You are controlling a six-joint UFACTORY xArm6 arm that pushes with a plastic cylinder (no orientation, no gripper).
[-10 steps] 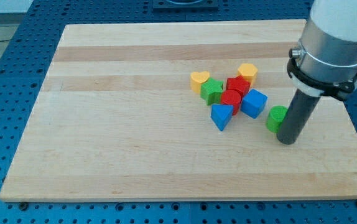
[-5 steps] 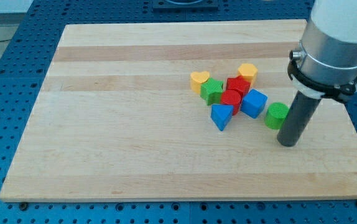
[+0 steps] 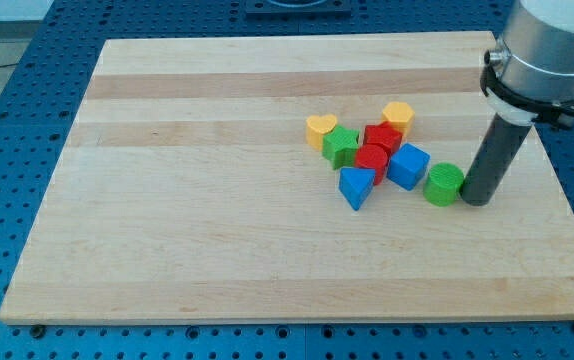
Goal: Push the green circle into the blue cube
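the green circle point(image 3: 444, 184) lies flat, round with no long axis, near the board's point(image 3: 217, 250) right edge, just right of the blue cube point(image 3: 408, 165). my tip point(image 3: 475, 201), a plain rod without jaws, touches its right side.

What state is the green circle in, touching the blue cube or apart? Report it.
Apart: a sliver of board shows between the green circle and blue cube; my tip is beside the circle's right.
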